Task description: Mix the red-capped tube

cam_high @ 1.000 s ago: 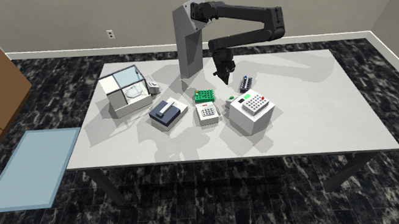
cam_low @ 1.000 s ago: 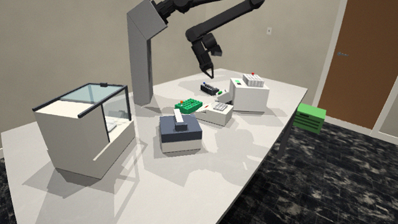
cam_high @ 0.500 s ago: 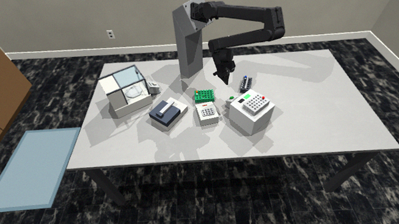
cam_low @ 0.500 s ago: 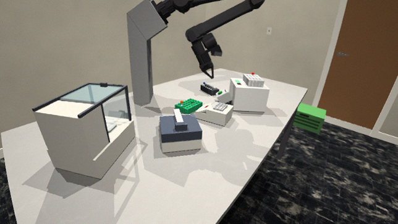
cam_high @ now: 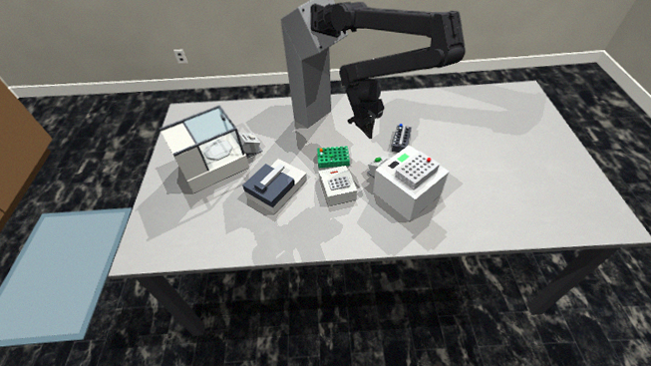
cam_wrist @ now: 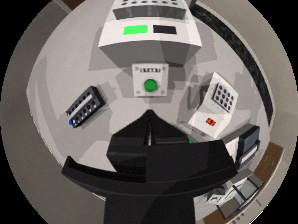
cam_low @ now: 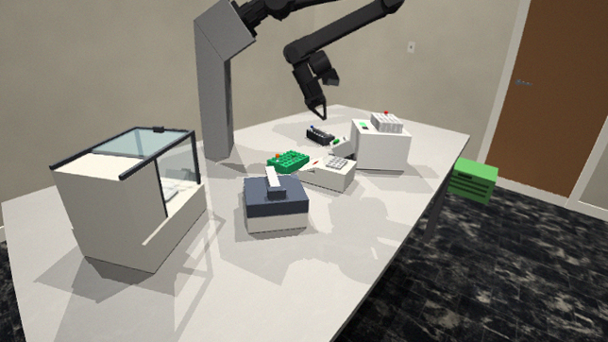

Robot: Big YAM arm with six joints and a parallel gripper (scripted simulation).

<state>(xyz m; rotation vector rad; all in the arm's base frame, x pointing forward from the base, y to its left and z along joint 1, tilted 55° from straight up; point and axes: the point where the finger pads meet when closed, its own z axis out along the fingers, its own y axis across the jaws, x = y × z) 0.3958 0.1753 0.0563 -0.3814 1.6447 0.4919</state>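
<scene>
The mixer (cam_high: pixel 411 195) (cam_low: pixel 381 150) (cam_wrist: pixel 150 50) stands with tube B's red cap (cam_high: pixel 428 160) (cam_low: pixel 386 112) showing on its shaking block, in the column on the magnet-block side. The exact row is hard to tell. The green lamp (cam_high: pixel 403 158) (cam_wrist: pixel 135 29) is lit and the red lamp (cam_wrist: pixel 164 30) is dark. The green START key (cam_high: pixel 377 159) (cam_low: pixel 336 140) (cam_wrist: pixel 150 85) is on the sloping front. My gripper (cam_high: pixel 370 137) (cam_low: pixel 325 118) (cam_wrist: pixel 149 113) is shut and empty, above the bench on the arm's side of START, not touching it.
The magnet block (cam_high: pixel 401 138) (cam_low: pixel 320 136) (cam_wrist: pixel 85 106) holds a blue-capped tube. The green rack (cam_high: pixel 333 163) (cam_low: pixel 287 163) holds an orange-capped tube. Beside them are the dry block (cam_high: pixel 340 196) (cam_low: pixel 330 178) (cam_wrist: pixel 207 110), spectrophotometer (cam_high: pixel 272 187) (cam_low: pixel 276 209) and balance (cam_high: pixel 198 175) (cam_low: pixel 110 218).
</scene>
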